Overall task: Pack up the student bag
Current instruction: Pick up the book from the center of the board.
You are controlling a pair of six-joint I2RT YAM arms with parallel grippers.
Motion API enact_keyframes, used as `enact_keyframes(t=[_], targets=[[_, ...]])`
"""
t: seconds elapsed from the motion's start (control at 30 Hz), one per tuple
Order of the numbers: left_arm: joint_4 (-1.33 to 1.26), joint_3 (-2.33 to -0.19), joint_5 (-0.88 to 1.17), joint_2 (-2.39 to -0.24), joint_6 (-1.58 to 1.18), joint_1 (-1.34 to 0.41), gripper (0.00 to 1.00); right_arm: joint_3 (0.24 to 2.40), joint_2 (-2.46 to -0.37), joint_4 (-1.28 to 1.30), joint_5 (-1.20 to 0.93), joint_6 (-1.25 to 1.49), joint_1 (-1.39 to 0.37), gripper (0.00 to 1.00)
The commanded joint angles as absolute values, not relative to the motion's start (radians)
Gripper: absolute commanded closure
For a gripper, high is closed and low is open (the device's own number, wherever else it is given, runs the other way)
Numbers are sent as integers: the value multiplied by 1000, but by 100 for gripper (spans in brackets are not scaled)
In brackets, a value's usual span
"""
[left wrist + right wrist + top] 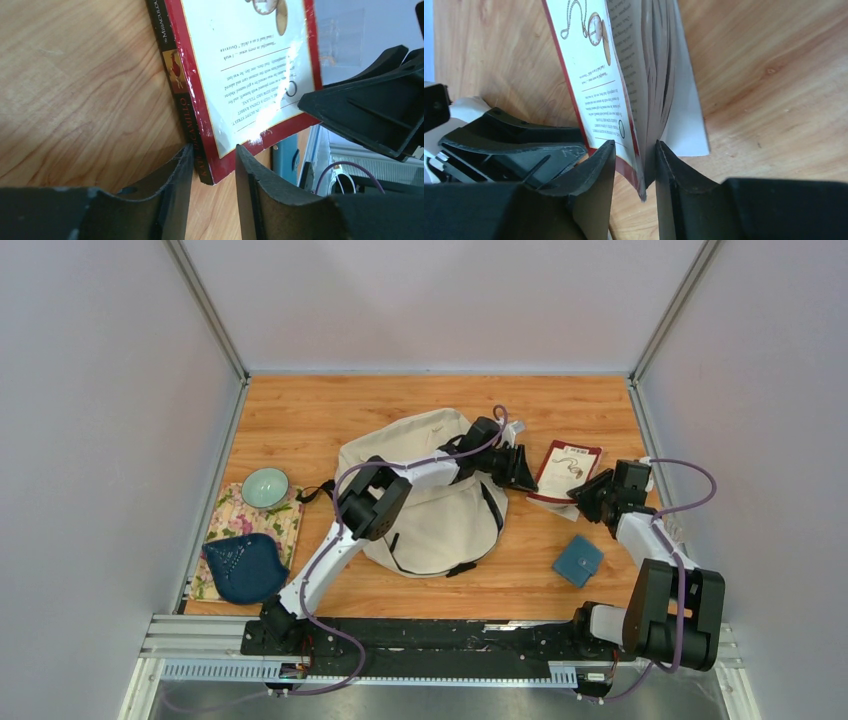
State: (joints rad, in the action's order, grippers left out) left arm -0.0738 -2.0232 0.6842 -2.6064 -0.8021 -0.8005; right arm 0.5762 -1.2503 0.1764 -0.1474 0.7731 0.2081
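Evidently, left fingers (165, 200), right fingers (591, 190) both astride book (240, 75), not yet closed on it; spine title cut off

You are watching a lab test cell: plain pale wall panels (440, 300) framed by aluminium posts (207, 308) enclose a wooden desk (320, 410).

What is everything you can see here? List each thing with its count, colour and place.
student bag: one, cream with black straps, table centre
book: one, red-bordered cover, right of the bag
wallet: one, teal, near right
bowl: one, pale green, on the mat's far end
floral mat: one, patterned, left edge
pouch: one, dark blue, on the mat's near end
table: one, wood
left gripper: one, black, fingers either side of the book's spine corner
right gripper: one, black, fingers either side of the book's page edge
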Motion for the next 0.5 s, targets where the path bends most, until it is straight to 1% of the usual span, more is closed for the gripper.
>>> enact_keyframes(t=[0.0, 0.1, 0.17, 0.2, 0.27, 0.3, 0.4, 0.43, 0.47], targets=[[-84, -2052, 756, -2608, -822, -847, 59, 572, -1247, 83, -250, 779, 199, 64], [-84, -2049, 762, -2603, -824, -845, 63, 568, -1272, 87, -252, 778, 199, 63], [-84, -2043, 761, -2597, -822, -847, 65, 566, -1285, 92, -244, 775, 199, 65], [-84, -2036, 761, -2594, -824, -845, 66, 561, -1285, 97, -239, 772, 199, 74], [-89, -2028, 764, -2586, -828, -845, 67, 557, -1273, 101, -229, 767, 199, 87], [-89, -2019, 768, -2583, -827, -847, 67, 555, -1266, 107, -229, 761, 199, 100], [-84, -1993, 772, -2554, -822, -845, 67, 563, -1210, 150, -215, 746, 199, 100], [-87, -1980, 770, -2525, -815, -845, 66, 571, -1189, 164, -210, 730, 199, 100], [-89, -1968, 767, -2508, -810, -845, 62, 572, -1145, 179, -201, 726, 199, 100]])
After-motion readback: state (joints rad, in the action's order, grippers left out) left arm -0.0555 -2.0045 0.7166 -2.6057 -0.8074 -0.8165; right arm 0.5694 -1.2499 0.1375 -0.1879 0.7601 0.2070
